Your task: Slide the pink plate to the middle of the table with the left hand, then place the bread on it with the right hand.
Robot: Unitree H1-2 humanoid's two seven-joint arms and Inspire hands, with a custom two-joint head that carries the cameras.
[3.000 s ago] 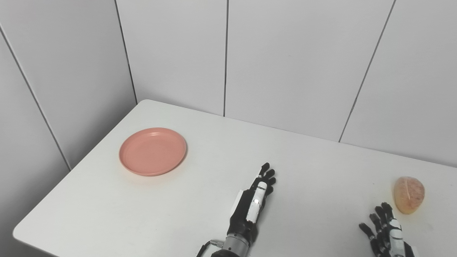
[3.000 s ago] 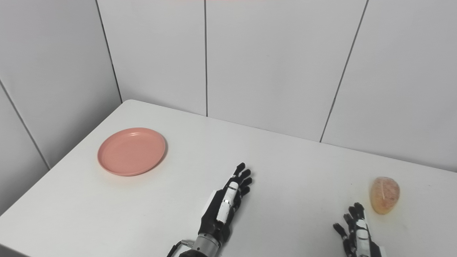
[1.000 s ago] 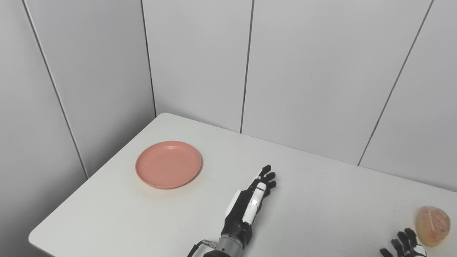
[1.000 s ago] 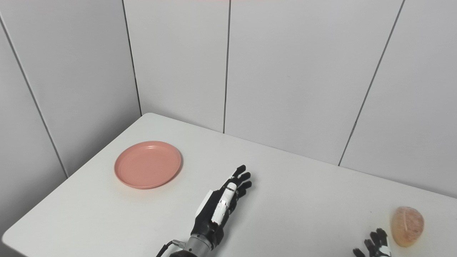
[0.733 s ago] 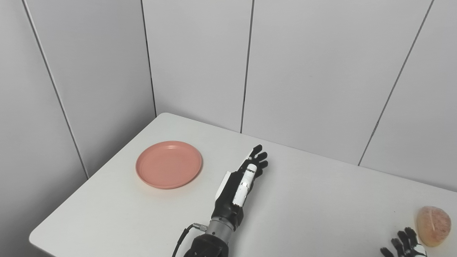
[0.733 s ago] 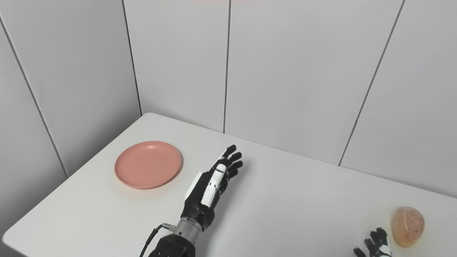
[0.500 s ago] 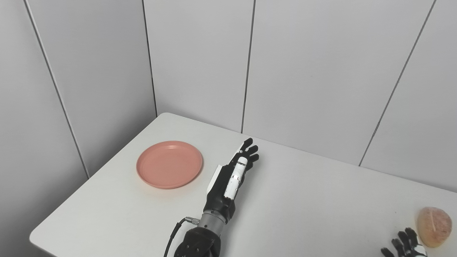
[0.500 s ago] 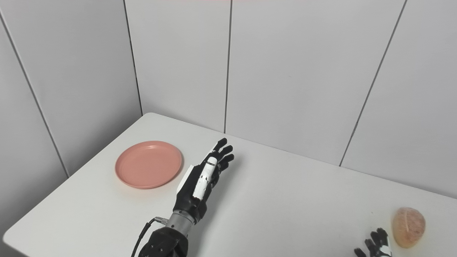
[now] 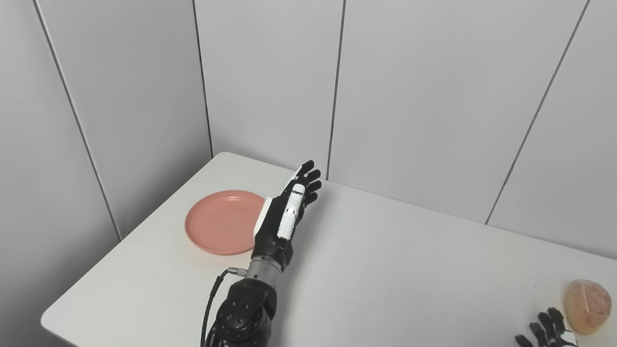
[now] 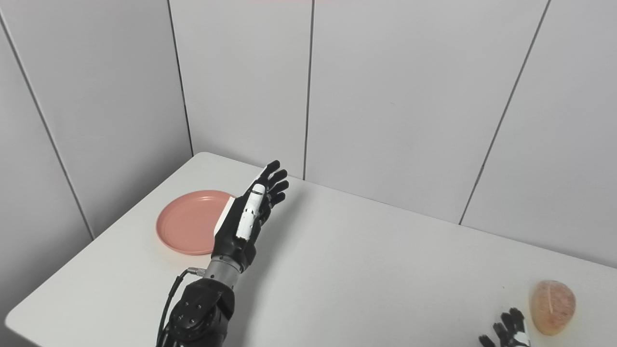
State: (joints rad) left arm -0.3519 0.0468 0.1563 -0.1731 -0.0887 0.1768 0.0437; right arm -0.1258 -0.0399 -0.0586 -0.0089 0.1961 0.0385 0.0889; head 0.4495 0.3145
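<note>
Our left hand's fingers [image 9: 308, 177] are spread and straight, gripping nothing; the left hand [image 9: 284, 217] hangs above the desk [image 9: 385, 270] and overlaps the right rim of the pink plate [image 9: 219, 221] in both views. We cannot tell if it touches the rim. The plate sits near the desk's far left corner with nothing in it. At the near right edge the bread [image 10: 552, 300] lies beside our right hand [image 10: 506, 330], whose visible fingers are splayed, holding nothing.

Open left robot hand [image 9: 284, 212] overlaps pink plate [image 9: 219, 227] edge
</note>
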